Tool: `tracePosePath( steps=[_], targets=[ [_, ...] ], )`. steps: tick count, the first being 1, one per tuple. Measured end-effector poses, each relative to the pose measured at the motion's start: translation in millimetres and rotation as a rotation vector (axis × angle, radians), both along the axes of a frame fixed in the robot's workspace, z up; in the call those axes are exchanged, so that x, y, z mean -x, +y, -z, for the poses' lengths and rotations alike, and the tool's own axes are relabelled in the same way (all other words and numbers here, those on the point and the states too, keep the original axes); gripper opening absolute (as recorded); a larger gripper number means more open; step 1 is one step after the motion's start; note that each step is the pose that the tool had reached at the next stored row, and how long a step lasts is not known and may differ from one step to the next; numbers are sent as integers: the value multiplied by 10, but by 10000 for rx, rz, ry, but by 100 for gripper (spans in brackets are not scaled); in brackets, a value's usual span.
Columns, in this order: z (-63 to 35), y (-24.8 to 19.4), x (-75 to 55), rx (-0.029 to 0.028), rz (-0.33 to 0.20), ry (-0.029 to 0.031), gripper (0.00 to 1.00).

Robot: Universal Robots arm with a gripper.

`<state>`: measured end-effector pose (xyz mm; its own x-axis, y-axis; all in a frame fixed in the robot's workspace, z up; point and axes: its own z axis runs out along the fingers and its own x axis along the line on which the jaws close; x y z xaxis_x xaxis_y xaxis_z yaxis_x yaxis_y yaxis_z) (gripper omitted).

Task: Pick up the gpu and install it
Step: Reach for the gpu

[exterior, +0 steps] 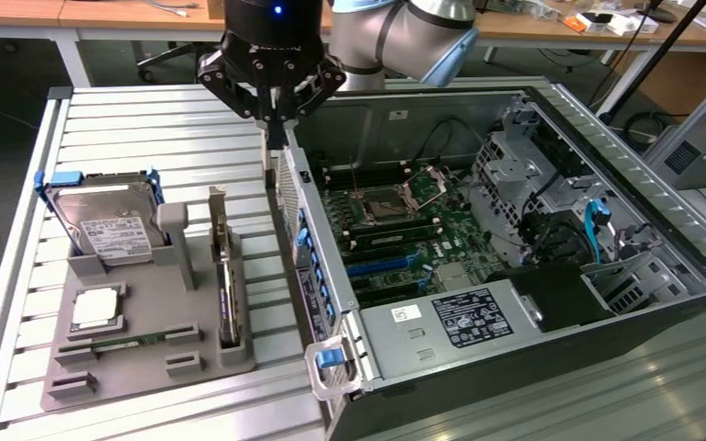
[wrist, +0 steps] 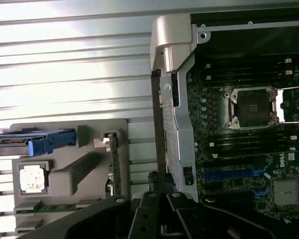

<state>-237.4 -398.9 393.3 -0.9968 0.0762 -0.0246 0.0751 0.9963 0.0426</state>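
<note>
- The slatted table (exterior: 144, 129) was the biggest thing.
- The open computer box (exterior: 537, 404) lay on it.
- The gray tray (exterior: 144, 367) sat just beside the box.
- The claw (exterior: 277, 133) hung over the box's back wall, pressed together and pinching nothing.
- The graphics card (exterior: 222, 276) stood on its thin edge in the tray, apart from the claw.
</note>
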Motion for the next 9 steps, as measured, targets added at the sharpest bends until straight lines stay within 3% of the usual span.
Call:
tracePosePath(
  steps=[9],
  targets=[
    [0, 0, 38, 0, 0, 0, 11]
  ],
)
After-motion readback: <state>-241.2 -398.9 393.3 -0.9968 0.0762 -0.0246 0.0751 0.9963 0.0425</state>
